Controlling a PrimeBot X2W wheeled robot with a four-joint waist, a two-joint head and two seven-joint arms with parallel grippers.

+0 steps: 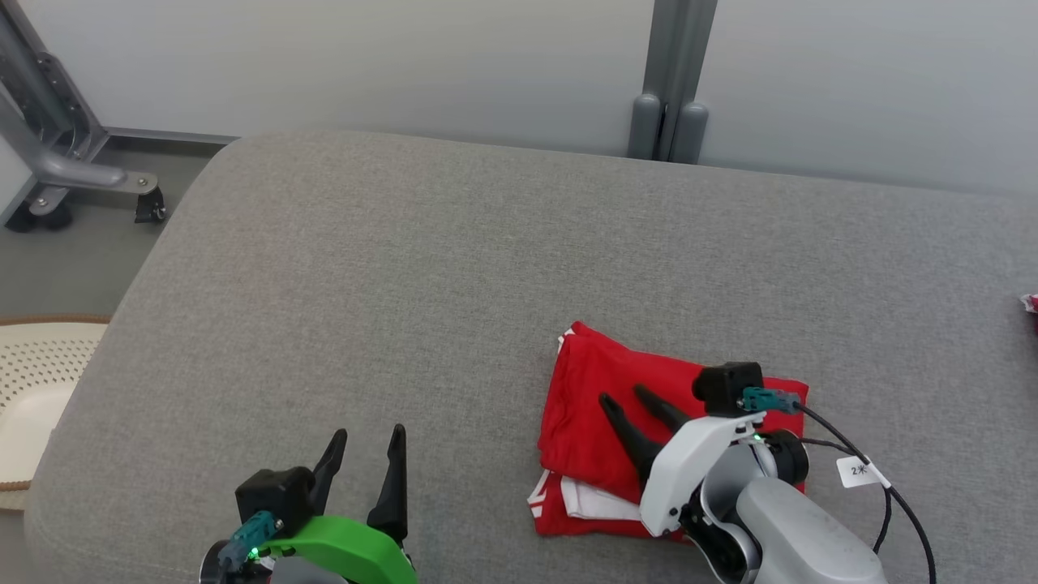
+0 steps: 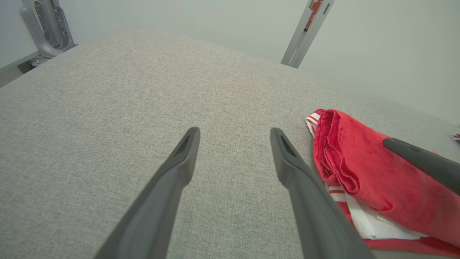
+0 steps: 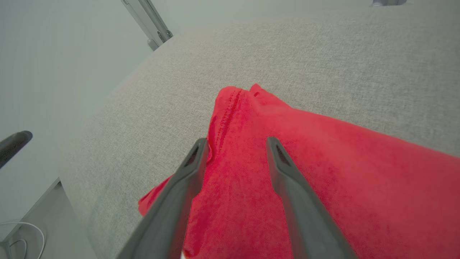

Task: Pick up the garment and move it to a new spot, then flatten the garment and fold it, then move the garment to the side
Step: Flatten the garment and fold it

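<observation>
The red garment (image 1: pixel 592 365) lies folded in a rough rectangle on the grey padded surface (image 1: pixel 389 284), with white and striped trim showing at its near-left corner. My right gripper (image 1: pixel 623 395) hovers over the garment's middle, fingers pointing up-left and open; the right wrist view shows its tips (image 3: pixel 236 141) spread just above the red cloth (image 3: pixel 323 151), near a folded edge. My left gripper (image 1: pixel 368 431) stands open over bare surface, left of the garment. In the left wrist view its fingers (image 2: pixel 235 131) frame grey fabric, the garment (image 2: pixel 363 169) to the right with a right finger (image 2: pixel 424 162) on it.
The surface's rounded left edge drops to the floor, where a cream perforated basket (image 1: pixel 40 381) and a wheeled metal frame (image 1: pixel 81 170) stand. A grey post (image 1: pixel 673 81) rises behind the far edge. A small red-and-white item (image 1: pixel 1030 304) sits at the right border.
</observation>
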